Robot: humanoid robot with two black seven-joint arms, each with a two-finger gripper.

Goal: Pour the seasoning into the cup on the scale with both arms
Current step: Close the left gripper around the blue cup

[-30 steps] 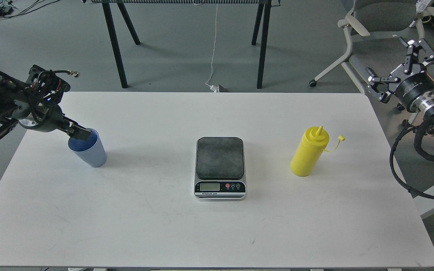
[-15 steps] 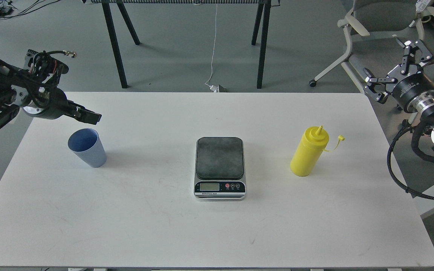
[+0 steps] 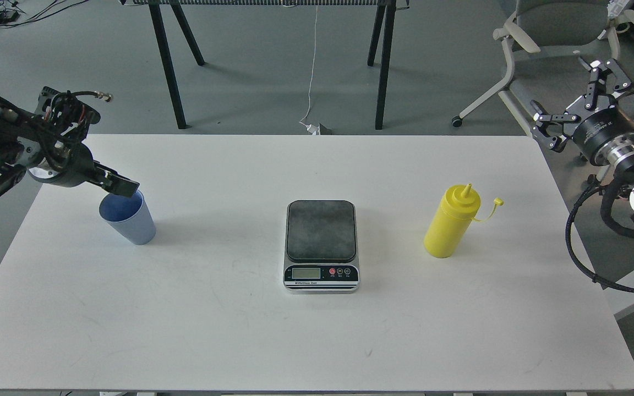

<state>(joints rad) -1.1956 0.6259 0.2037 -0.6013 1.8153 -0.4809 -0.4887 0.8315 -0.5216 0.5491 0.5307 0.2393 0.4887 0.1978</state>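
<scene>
The light blue cup [image 3: 130, 219] stands upright on the white table [image 3: 240, 330] at the left. My left gripper [image 3: 121, 187] comes in from the left, its dark tip at the cup's far rim; its two fingers cannot be told apart. The scale [image 3: 321, 245] sits in the middle of the table with nothing on its dark plate. The yellow seasoning bottle [image 3: 452, 228] stands upright to the right of the scale, its cap hanging off on its tether. My right gripper [image 3: 573, 93] is open and empty, held off the table's far right corner, well away from the bottle.
A grey office chair [image 3: 548, 33] stands behind the right gripper. Black stand legs [image 3: 168, 66] and a white cable [image 3: 312, 66] are on the floor beyond the table's far edge. Black cables [image 3: 586, 258] hang by the right edge.
My left gripper rose from the cup's rim and moved up-right, then came back down to the rim. My right gripper shifted slightly left. Cup, scale and bottle have not moved.
</scene>
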